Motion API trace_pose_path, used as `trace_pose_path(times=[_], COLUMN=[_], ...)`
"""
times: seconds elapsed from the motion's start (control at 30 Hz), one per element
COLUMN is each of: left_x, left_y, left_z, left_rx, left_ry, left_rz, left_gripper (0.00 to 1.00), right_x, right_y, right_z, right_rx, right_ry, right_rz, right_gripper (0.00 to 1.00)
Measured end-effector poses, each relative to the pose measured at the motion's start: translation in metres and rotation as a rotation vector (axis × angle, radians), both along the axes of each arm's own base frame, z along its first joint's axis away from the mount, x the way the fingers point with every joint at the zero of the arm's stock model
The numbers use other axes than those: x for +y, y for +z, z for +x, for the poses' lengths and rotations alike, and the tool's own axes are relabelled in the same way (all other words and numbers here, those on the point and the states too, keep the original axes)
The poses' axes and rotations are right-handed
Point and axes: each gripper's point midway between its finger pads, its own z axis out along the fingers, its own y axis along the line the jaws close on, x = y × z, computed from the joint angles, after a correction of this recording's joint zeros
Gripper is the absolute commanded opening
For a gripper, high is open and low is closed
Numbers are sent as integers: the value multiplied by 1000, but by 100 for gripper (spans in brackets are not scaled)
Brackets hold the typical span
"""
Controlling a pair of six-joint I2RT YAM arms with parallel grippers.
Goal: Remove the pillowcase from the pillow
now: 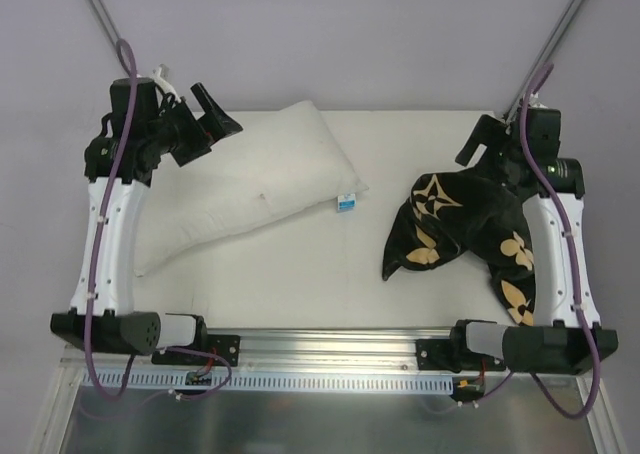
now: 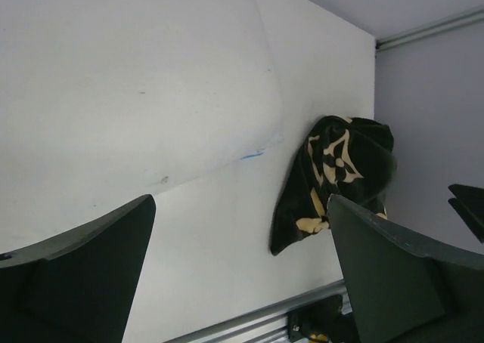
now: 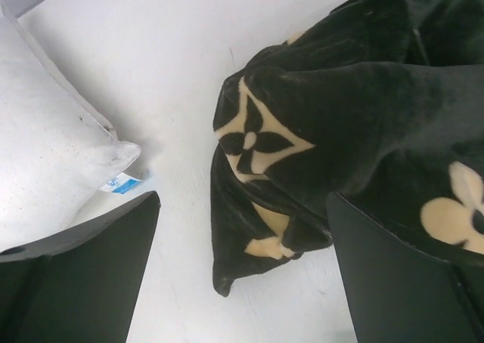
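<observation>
- The pillow (image 1: 240, 189) is seen bare on the left half of the table (image 1: 300, 274). It lies slantwise, from the near left to the far middle.
- A small blue-and-white tag (image 1: 346, 203) is shown at the pillow's right corner, pointing toward the right half of the table.
- The pillowcase (image 1: 465, 224) is found fully off the pillow, crumpled in a heap on the right half of the table. Bare table is left between it and the tag.
- Cream flower and star motifs are shown on the black fabric. A lobe of it is drawn out toward the near right, under the right arm.
- The left gripper (image 1: 205, 124) is held above the far left corner of the pillow. Its fingers (image 2: 76, 275) are spread wide, and nothing is gripped between them (pillow, table and, further off, the pillowcase are seen through the gap).
- The right gripper (image 1: 480, 144) is held over the far edge of the heap, and its fingers (image 3: 393, 282) are likewise spread.
- In the right wrist view one finger is seen in front of the fabric; whether it is touched cannot be told, though no cloth appears to be pinched.
- A metal rail (image 1: 330, 349) is seen along the near edge, with both arm bases fixed to it.
</observation>
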Motion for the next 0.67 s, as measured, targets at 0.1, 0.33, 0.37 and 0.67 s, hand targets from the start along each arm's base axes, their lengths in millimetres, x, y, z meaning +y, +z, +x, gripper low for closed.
trace_pose_path(times=[0.1, 0.33, 0.37, 0.67], left_x=[-7, -10, -12, -15], left_y=[16, -48, -64, -103], left_z=[-38, -97, -102, -149], left_rx=[-102, -78, -46, -62], left_ry=[-74, -167, -179, -238], left_rz=[19, 51, 49, 49], left_gripper=[99, 99, 99, 99], right_x=[-7, -19, -21, -33], right_y=[8, -37, -45, -72], right_z=[-32, -89, -95, -131], right_rx=[-46, 24, 44, 83], right_ry=[-18, -45, -48, -91], right_rz=[-47, -115, -122, -179], right_gripper=[96, 96, 96, 96])
